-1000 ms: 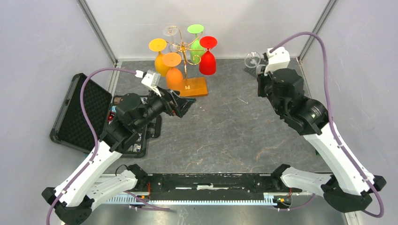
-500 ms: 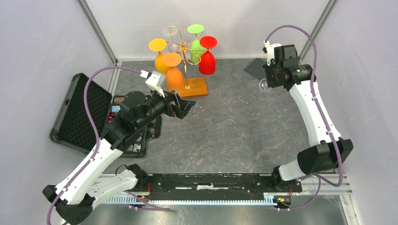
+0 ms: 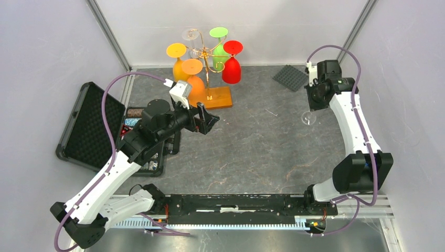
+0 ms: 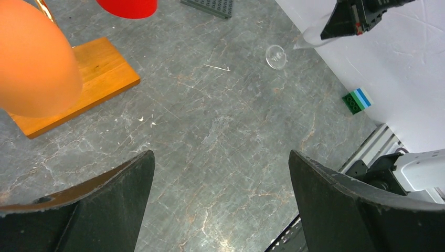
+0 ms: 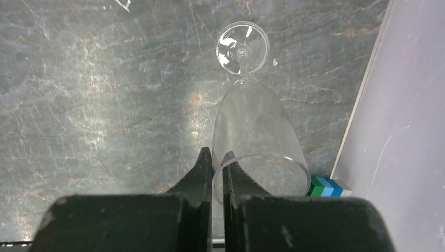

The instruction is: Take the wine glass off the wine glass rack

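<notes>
No writing, label, brand mark or number can be read anywhere: none on the wine glass rack (image 3: 216, 97) at twelve o'clock, the clear wine glass (image 5: 257, 136) at three o'clock, or the black foam-lined case (image 3: 86, 126) at nine o'clock.

- One wine glass rack (image 3: 220, 98), gold wire on a wooden base.
- Four coloured wine glasses hanging upside down on it: one yellow-orange glass (image 3: 180, 70), one orange glass (image 3: 197, 84), one green glass (image 3: 220, 52), one red glass (image 3: 231, 71).
- Two clear wine glasses: one rack-hung clear glass (image 3: 190, 35), mostly its foot visible, and one held clear glass (image 5: 257, 142), off the rack.
- Two pincers: left pincer (image 4: 220, 155), right pincer (image 5: 216, 157).
- One black case (image 3: 84, 126).
- One grey studded plate (image 3: 291, 77).
- One small green-and-blue brick (image 4: 357, 101).
</notes>
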`<control>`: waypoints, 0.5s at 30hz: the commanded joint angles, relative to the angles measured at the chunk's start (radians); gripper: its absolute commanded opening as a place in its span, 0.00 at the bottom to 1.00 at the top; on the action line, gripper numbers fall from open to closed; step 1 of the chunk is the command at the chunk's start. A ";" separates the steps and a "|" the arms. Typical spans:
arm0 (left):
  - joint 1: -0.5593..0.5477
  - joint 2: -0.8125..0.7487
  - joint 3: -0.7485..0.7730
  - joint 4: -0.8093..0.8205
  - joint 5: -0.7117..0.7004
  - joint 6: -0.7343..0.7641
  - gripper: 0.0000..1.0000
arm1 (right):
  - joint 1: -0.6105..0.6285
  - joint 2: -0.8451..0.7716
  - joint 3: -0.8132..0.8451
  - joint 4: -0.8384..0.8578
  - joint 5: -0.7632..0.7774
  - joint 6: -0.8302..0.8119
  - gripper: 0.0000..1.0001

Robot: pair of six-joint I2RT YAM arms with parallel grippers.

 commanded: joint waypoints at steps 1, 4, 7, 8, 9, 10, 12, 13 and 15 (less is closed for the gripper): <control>-0.001 -0.018 -0.004 0.022 -0.039 0.039 1.00 | 0.004 -0.014 -0.015 -0.006 0.022 -0.017 0.00; -0.001 -0.012 -0.005 0.023 -0.036 0.048 1.00 | 0.002 -0.012 -0.010 -0.005 0.031 -0.017 0.00; -0.001 -0.011 -0.007 0.022 -0.043 0.049 1.00 | 0.002 -0.008 -0.006 -0.006 0.023 -0.017 0.00; -0.001 -0.011 -0.009 0.023 -0.043 0.049 1.00 | 0.002 -0.008 -0.005 -0.006 0.016 -0.017 0.00; -0.001 -0.010 -0.010 0.023 -0.044 0.049 1.00 | 0.002 -0.006 -0.004 -0.004 0.008 -0.018 0.00; -0.001 -0.009 -0.010 0.023 -0.045 0.047 1.00 | 0.002 -0.004 -0.001 -0.004 0.004 -0.016 0.00; -0.001 -0.005 -0.009 0.023 -0.040 0.047 1.00 | 0.002 -0.001 0.003 -0.004 -0.010 -0.014 0.00; -0.001 -0.004 -0.009 0.022 -0.038 0.048 1.00 | 0.001 0.002 0.007 -0.004 -0.011 -0.012 0.00; -0.001 0.004 -0.007 0.023 -0.033 0.047 1.00 | 0.002 0.004 0.009 -0.001 -0.012 -0.010 0.00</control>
